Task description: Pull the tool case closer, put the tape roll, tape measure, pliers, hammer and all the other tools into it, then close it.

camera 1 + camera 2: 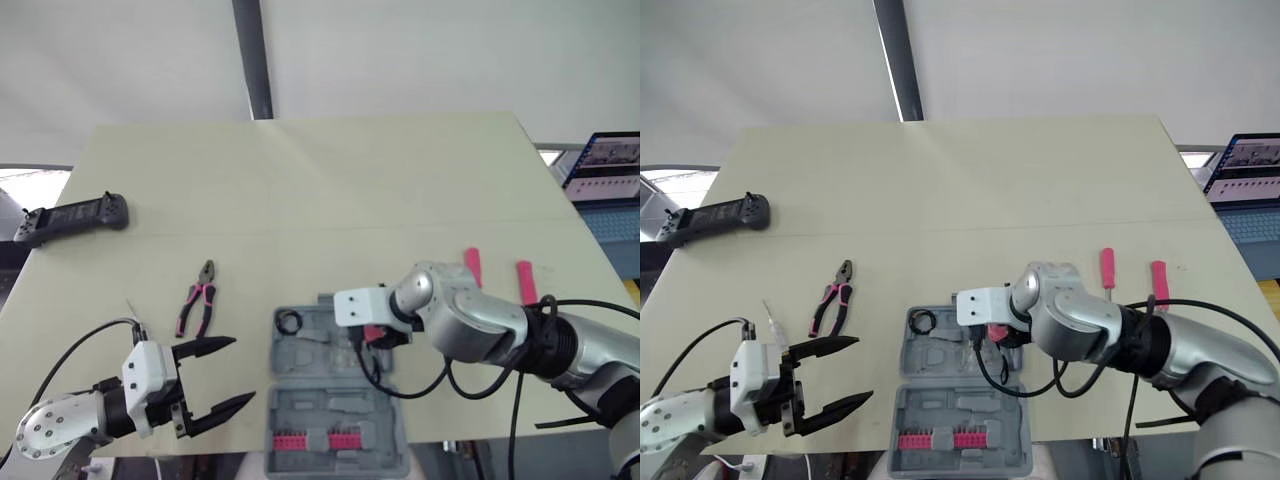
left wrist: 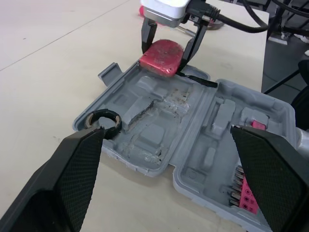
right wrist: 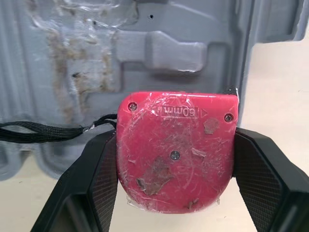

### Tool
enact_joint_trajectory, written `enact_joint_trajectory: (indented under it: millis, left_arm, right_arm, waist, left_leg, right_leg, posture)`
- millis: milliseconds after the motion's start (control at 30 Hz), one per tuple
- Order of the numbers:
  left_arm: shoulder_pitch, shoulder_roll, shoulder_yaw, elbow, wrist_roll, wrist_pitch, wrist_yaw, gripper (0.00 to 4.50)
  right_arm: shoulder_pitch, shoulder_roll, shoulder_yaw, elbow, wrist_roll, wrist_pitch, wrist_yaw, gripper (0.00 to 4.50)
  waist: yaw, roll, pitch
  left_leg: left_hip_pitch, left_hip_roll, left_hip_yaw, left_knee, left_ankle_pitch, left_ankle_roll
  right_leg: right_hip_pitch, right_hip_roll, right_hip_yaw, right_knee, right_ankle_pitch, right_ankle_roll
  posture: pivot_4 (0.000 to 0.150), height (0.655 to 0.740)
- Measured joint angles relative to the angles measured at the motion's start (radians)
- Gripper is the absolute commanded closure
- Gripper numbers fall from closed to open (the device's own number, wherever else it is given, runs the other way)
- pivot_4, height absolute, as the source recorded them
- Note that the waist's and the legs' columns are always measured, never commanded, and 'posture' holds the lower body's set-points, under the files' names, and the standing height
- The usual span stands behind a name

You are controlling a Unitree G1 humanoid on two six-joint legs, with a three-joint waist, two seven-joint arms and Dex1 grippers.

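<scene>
So, right gripper [image 2: 165, 55] is clamped on the red tape measure [image 3: 176, 150] at the upper-right rim of the open tool case [image 1: 300, 400], maybe touching it; left gripper [image 1: 240, 370] hangs spread wide, lower left, near the pliers [image 1: 196, 298].

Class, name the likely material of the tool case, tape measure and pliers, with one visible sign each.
The tool case looks like matt grey moulded plastic, with recesses formed in it. The tape measure: hard red plastic shell, scuffed, with small screws. The pliers: probably dark metal head; pink-and-black grips, rubber or plastic.
</scene>
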Motion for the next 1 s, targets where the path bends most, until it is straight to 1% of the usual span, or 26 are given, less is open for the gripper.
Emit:
enact_joint_trajectory:
  millis: [133,533,1000]
  left_arm:
    - [0.008,-0.004,0.000,-0.003,0.004,-0.001,0.001,0.00]
    - [0.018,-0.015,-0.009,-0.014,0.014,-0.010,0.007,0.00]
    - [0.036,-0.017,-0.019,-0.040,0.015,-0.010,0.020,0.00]
  right_arm:
    - [-0.013,0.011,0.008,0.022,-0.022,-0.034,0.000,1.60]
    - [-0.021,0.018,0.017,0.030,-0.052,-0.096,0.042,1.60]
    - [-0.020,0.035,0.019,0.055,-0.096,-0.126,0.083,1.60]
  waist:
    - [-0.008,0.000,0.000]
    - [-0.008,0.000,0.000]
    - [-0.008,0.000,0.000]
  left_leg:
    - [0.000,0.000,0.000,-0.001,0.000,0.000]
    - [0.000,0.000,0.000,-0.001,0.000,0.000]
    - [0.000,0.000,0.000,-0.001,0.000,0.000]
  right_leg:
    - [0.000,0.000,0.000,0.000,0.000,0.000]
    - [0.000,0.000,0.000,0.000,0.000,0.000]
    - [0.000,0.000,0.000,0.000,0.000,0.000]
  posture:
    - [0.150,0.7400]
    - [0.150,0.7400]
    - [0.150,0.7400]
